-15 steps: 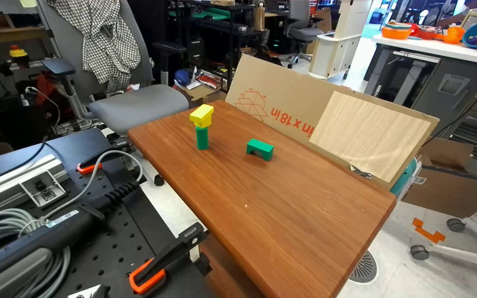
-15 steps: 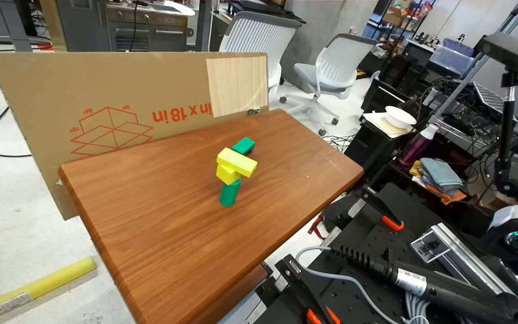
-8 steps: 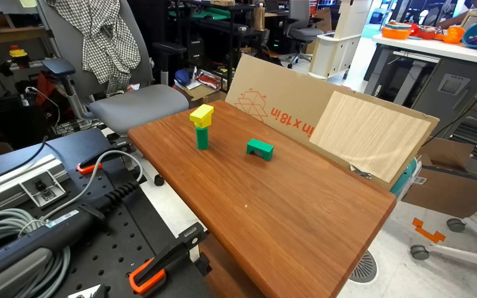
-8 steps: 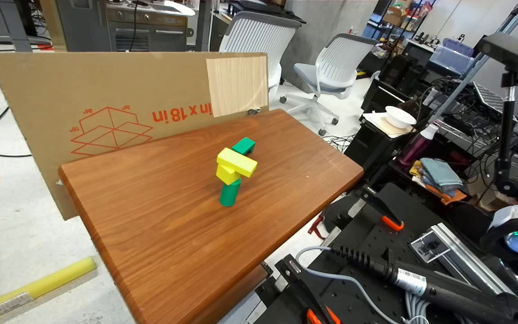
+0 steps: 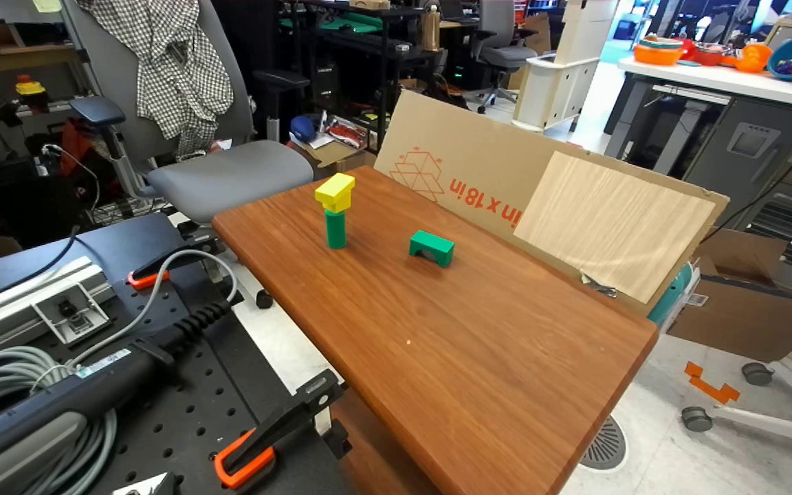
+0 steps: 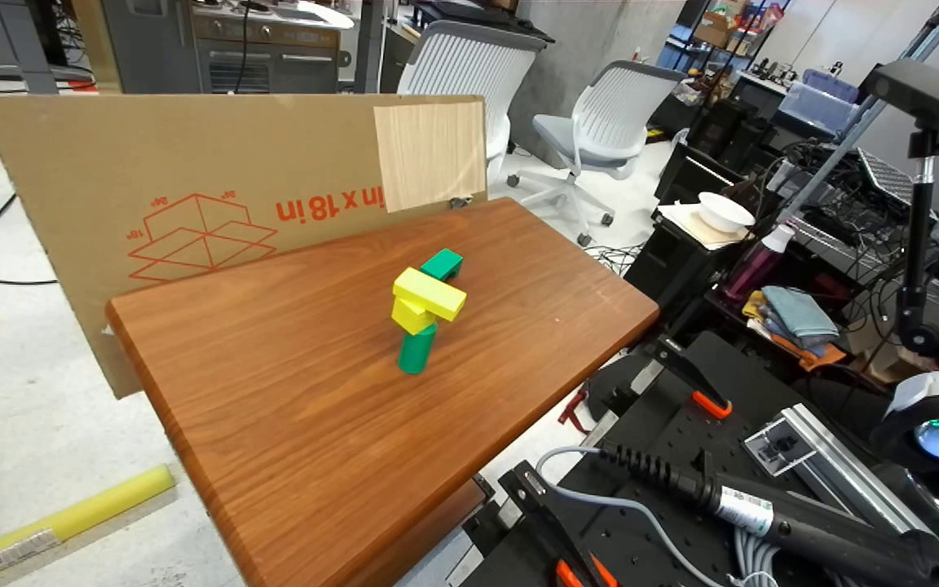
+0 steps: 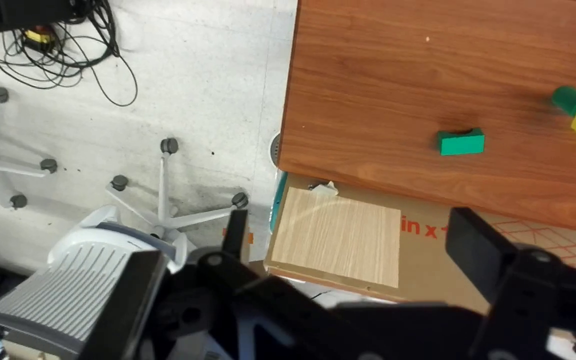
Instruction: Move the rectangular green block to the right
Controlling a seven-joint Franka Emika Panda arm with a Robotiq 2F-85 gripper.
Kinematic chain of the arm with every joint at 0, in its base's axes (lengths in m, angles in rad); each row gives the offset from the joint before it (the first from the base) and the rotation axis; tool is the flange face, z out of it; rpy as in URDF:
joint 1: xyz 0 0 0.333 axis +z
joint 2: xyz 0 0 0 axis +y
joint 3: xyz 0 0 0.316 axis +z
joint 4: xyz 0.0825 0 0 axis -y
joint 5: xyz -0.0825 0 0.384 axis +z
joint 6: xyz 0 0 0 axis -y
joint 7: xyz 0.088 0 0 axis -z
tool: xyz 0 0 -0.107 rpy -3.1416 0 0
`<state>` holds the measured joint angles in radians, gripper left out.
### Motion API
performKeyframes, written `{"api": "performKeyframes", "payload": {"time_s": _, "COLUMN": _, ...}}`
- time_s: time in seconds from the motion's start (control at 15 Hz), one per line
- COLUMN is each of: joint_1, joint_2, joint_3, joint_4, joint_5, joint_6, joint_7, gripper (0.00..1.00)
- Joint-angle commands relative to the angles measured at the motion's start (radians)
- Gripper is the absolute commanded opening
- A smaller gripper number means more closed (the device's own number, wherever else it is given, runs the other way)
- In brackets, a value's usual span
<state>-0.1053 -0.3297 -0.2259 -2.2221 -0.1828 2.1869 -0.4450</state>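
The rectangular green block (image 5: pixel 432 246) stands on the wooden table with an arch cut out of its underside. In an exterior view (image 6: pixel 443 265) it is partly hidden behind the yellow blocks. In the wrist view (image 7: pixel 462 144) it lies right of the middle, above the fingers in the picture. My gripper (image 7: pixel 350 217) shows only in the wrist view. Its fingers (image 7: pixel 478 250) stand wide apart with nothing between them. It is apart from the block, and the cardboard panel shows in the gap. The arm does not show in either exterior view.
A green cylinder (image 5: pixel 336 229) stands near the block with yellow blocks (image 6: pixel 429 295) stacked on top. A cardboard panel (image 6: pixel 111 179) leans along one table edge (image 5: pixel 478 385). A black bench with orange-handled clamps (image 5: pixel 245 460) and cables stands beside the opposite edge.
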Motion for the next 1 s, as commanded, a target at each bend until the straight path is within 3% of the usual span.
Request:
{"api": "performKeyframes", "payload": {"time_s": 0.0, "joint_1": 0.052, "joint_2": 0.236, "joint_3": -0.017, "joint_4": 0.164, "joint_5": 0.075, "joint_6": -0.021, "joint_7": -0.177, "gripper": 1.00}}
{"api": "performKeyframes", "payload": {"time_s": 0.4, "joint_1": 0.020, "joint_2": 0.594, "joint_3": 0.084, "joint_4": 0.402, "joint_5": 0.131, "joint_6": -0.045, "joint_7": -0.419, "gripper": 1.00}}
{"api": "performKeyframes", "payload": {"time_s": 0.6, "joint_1": 0.013, "joint_2": 0.735, "joint_3": 0.148, "joint_4": 0.502, "joint_5": 0.091, "joint_6": -0.063, "joint_7": -0.489, "gripper": 1.00}}
{"api": "performKeyframes", "payload": {"time_s": 0.93, "joint_1": 0.028, "joint_2": 0.895, "joint_3": 0.222, "joint_4": 0.568, "joint_5": -0.007, "joint_6": -0.057, "joint_7": -0.587, "gripper": 1.00}}
